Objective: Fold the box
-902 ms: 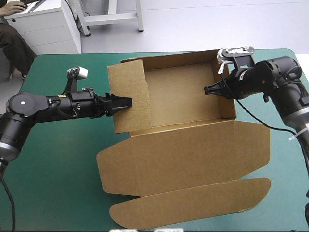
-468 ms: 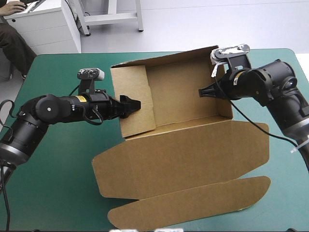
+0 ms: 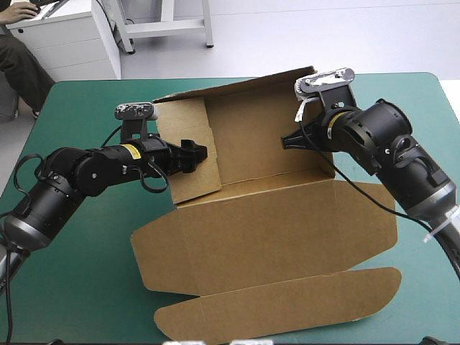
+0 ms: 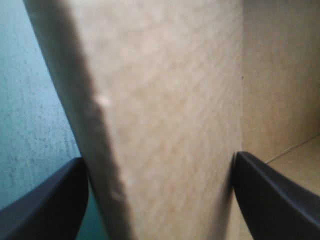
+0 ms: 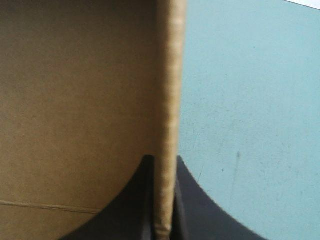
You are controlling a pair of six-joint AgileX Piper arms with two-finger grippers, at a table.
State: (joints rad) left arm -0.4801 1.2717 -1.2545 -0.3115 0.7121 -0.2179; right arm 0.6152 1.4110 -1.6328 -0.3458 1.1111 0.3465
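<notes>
The brown box [image 3: 266, 230] stands in the middle of the table as an open tray, its walls raised and its lid flat toward the front edge. My left gripper [image 3: 200, 152] straddles the box's left wall [image 3: 188, 172]. In the left wrist view that wall [image 4: 165, 100] fills the wide gap between the fingers [image 4: 45, 205] of the open gripper [image 4: 160, 200]. My right gripper [image 3: 286, 140] holds the right wall from inside. In the right wrist view this gripper [image 5: 164, 200] is shut on the wall's thin edge [image 5: 170, 100].
The lid's rounded front flap [image 3: 287, 305] reaches close to the table's front edge. Bare teal-green cover [image 3: 79, 287] lies to the left of the box, and more [image 5: 250, 125] outside its right wall.
The right gripper has moved left and inward. The box has turned and slid with it, its back wall now steeper.
</notes>
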